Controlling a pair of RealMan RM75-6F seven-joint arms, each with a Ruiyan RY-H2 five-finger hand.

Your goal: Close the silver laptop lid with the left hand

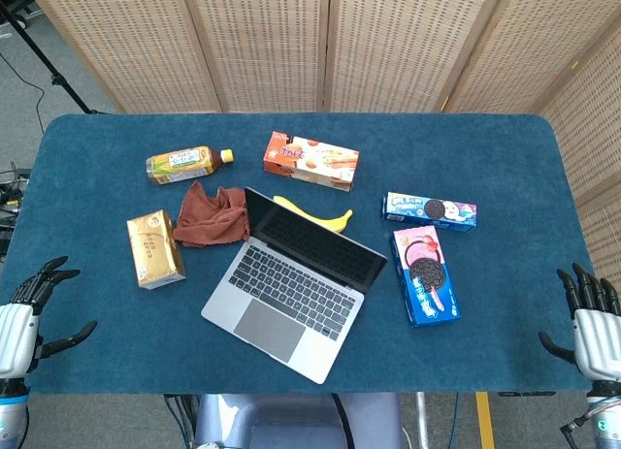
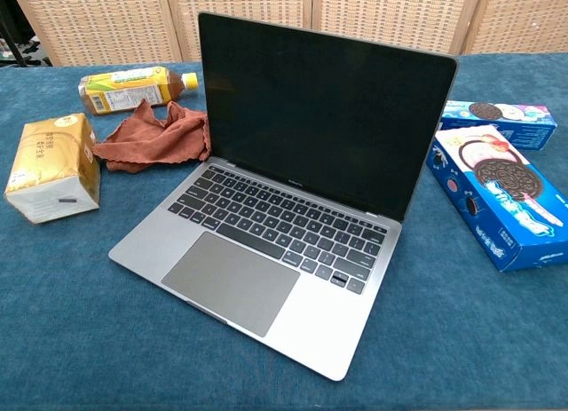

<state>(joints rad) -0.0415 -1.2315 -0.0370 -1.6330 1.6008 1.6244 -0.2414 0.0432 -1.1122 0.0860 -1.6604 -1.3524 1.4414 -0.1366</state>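
Fingers (image 1: 49,272) of the left hand (image 1: 24,318) are spread wide and hold nothing, hovering at the table's (image 1: 97,371) near left edge; the right hand (image 1: 592,323) hangs likewise splayed and empty at the near right edge. Bare blue cloth lies between the left hand and the silver laptop (image 1: 291,289), which sits well apart at mid-table, lid up. Beyond lie a tissue pack (image 1: 154,248), brown rag (image 1: 212,216), banana (image 1: 315,212) and tea bottle (image 1: 187,163).

White hands (image 1: 17,325) (black fingers (image 1: 49,271))
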